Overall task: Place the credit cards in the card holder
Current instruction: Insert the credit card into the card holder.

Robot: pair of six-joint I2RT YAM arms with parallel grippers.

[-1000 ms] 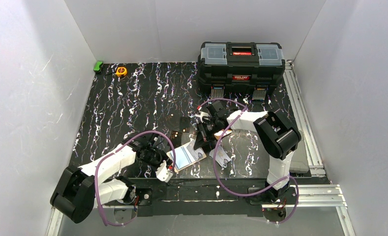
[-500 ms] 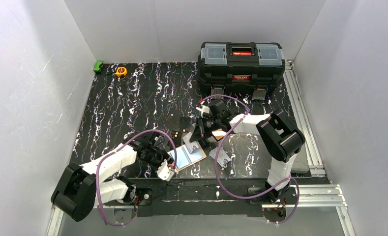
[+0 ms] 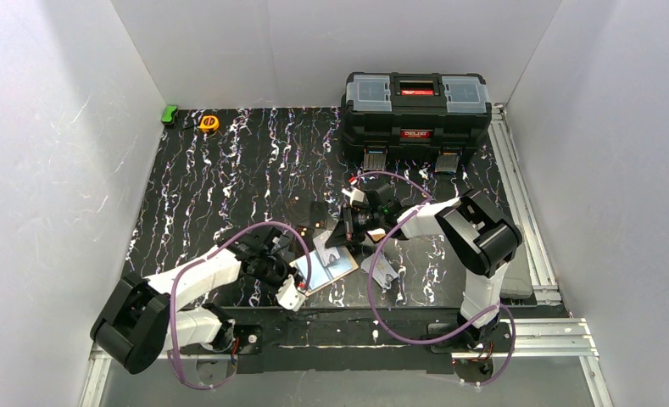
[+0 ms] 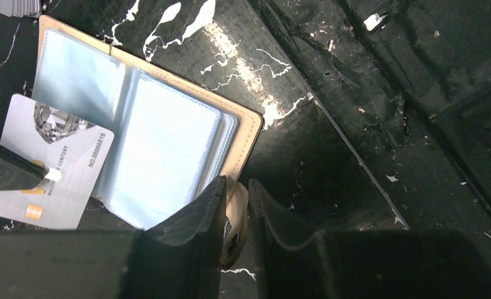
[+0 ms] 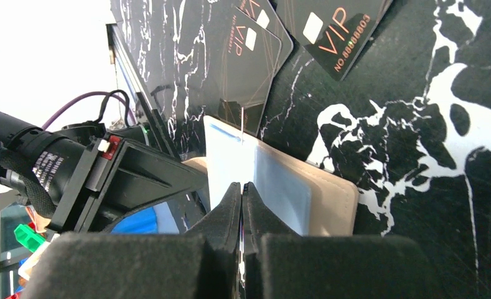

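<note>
Near front edge of tabletop (image 3: 229, 178), open card holder (image 4: 168, 149) lies flat, left claw (image 4: 235, 212) clamped on its tab; right claw (image 5: 242, 190) pinches silver-white card (image 4: 56, 159) at sleeves. Risk: card misses sleeve mouth, buckles, or shoves holder off that thin tab grip.

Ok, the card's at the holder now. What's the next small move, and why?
Probably ease the right hand on so the silver card slides deeper into the clear sleeve. That hand is shut on the card, most of which lies outside the sleeve, and the left hand clamps the card holder by its tab, steadying it.
</note>
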